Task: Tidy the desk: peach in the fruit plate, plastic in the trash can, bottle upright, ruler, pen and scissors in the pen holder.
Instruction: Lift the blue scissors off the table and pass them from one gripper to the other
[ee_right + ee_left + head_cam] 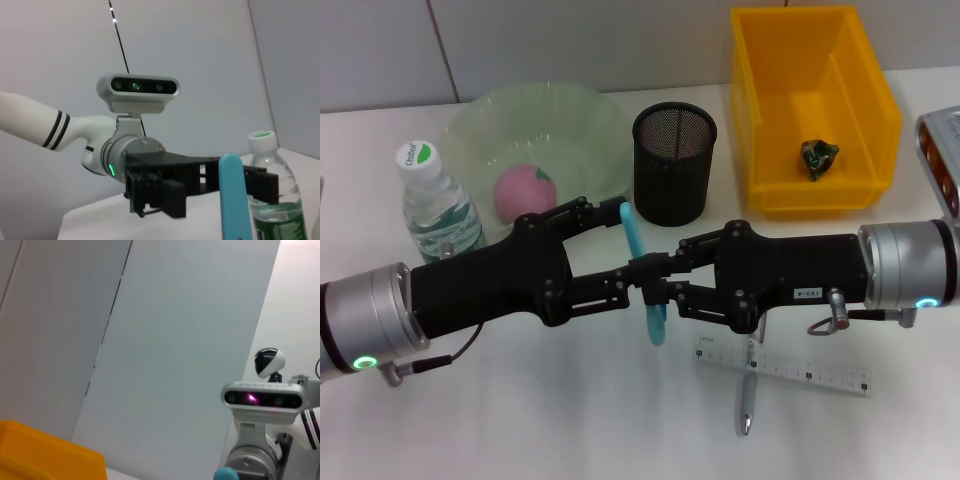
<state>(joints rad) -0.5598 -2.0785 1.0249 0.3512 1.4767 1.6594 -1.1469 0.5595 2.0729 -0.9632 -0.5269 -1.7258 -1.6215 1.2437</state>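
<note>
Blue-handled scissors (pixel 656 322) hang above the table's middle, and my right gripper (pixel 648 277) is shut on them. They show close up in the right wrist view (pixel 232 200). My left gripper (pixel 628 250) faces it from the left, open, with its fingers spread beside the scissors. The peach (pixel 523 190) lies in the green fruit plate (pixel 590 110). The bottle (pixel 435 205) stands upright at the left. Behind the grippers is the black mesh pen holder (pixel 674 165). Crumpled plastic (pixel 818 157) lies in the yellow trash can (pixel 860 100). The ruler (pixel 810 370) and pen (pixel 748 395) lie crossed on the table under my right arm.
My right arm's silver wrist camera shows at the right edge of the head view. Both forearms span the middle of the desk. The wall stands close behind the plate, holder and bin.
</note>
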